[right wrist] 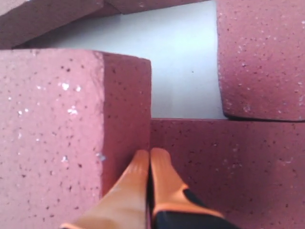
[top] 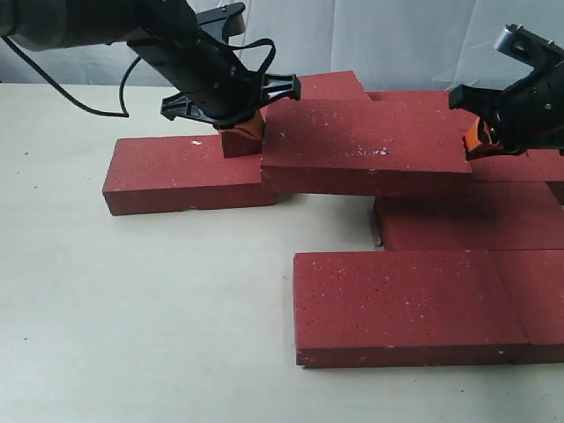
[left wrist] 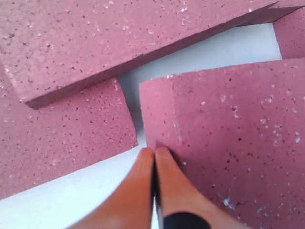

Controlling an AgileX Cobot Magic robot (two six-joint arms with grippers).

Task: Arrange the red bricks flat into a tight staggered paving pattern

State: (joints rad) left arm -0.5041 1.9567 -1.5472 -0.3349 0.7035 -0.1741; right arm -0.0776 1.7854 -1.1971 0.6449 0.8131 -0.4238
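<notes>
Several red bricks lie on the pale table. One red brick (top: 366,145) sits higher than its neighbours, its left end overlapping the flat left brick (top: 185,172). My left gripper (top: 242,125) is shut, with its orange fingertips (left wrist: 155,151) pressed against that raised brick's end face (left wrist: 157,114). My right gripper (top: 480,141) is shut too, its tips (right wrist: 150,153) against the opposite end face (right wrist: 126,119), just above another brick (right wrist: 228,162). Neither gripper has anything between its fingers.
Two bricks (top: 405,304) (top: 538,304) lie end to end at the front right, and another (top: 467,220) lies behind them. More bricks (top: 330,85) sit at the back. Bare table (top: 132,308) spreads over the left and front.
</notes>
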